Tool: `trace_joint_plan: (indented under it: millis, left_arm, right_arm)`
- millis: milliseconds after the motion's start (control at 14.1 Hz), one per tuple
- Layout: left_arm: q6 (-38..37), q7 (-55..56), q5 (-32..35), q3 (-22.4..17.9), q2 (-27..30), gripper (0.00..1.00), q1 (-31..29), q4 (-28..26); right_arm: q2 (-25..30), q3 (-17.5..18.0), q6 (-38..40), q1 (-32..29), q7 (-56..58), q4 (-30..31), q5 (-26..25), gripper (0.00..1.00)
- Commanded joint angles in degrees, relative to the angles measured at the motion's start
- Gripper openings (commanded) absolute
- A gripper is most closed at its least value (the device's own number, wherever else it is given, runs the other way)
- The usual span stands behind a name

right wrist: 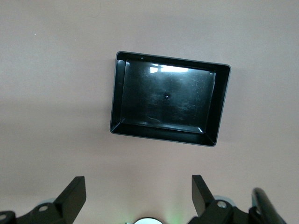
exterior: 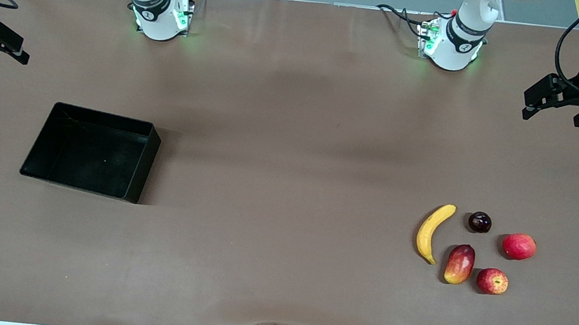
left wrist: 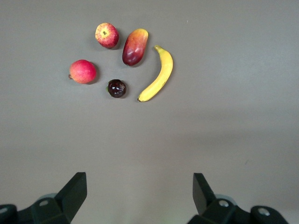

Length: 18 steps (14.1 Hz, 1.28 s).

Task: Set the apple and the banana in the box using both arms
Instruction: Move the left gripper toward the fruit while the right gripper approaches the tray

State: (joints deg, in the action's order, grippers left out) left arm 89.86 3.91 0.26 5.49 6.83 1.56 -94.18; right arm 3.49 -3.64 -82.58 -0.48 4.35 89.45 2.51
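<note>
Yellow and curved, the banana (exterior: 433, 232) lies on the brown surface (exterior: 287, 184) at the left arm's end, beside a mango-like fruit (exterior: 459, 263); the apple (exterior: 492, 281) sits nearest the front camera in that cluster. The box (exterior: 90, 150) stands empty, well apart, toward the right arm's end. A good first pick probably means descending squarely over one fruit, fingers straddling its narrow width, clear of neighbours. The left hand (left wrist: 140, 193) hangs wide open, holding nothing; the right hand (right wrist: 138, 196) hangs likewise open and empty, over the surface near the box.
</note>
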Motion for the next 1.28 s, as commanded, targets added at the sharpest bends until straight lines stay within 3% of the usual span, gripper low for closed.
trace_joint_plan:
  millis: [0, 496, 709, 1205]
  left_arm:
    - [-1.09, -1.10, -0.53, -0.13, -0.59, 1.00, -0.06, 1.55]
    - [-1.00, -0.93, 0.35, -0.22, -3.05, 1.00, -0.24, 3.65]
    - [0.31, -1.01, 0.35, -0.39, -5.77, 1.00, -0.33, 3.83]
    - [12.95, -1.10, 3.16, -1.89, -14.82, 1.00, -0.33, 3.83]
  right_arm:
    - [-0.41, 0.56, 0.06, -0.75, 0.04, -0.76, -0.75, 1.00]
    - [-2.61, 0.56, -0.03, -0.93, 0.13, -2.70, -1.01, 1.00]
    - [-7.25, 0.47, -1.78, -2.68, 0.22, -4.98, -1.54, 1.00]
    - [-15.34, 0.47, -7.23, -7.78, 8.04, -5.60, -5.41, 1.00]
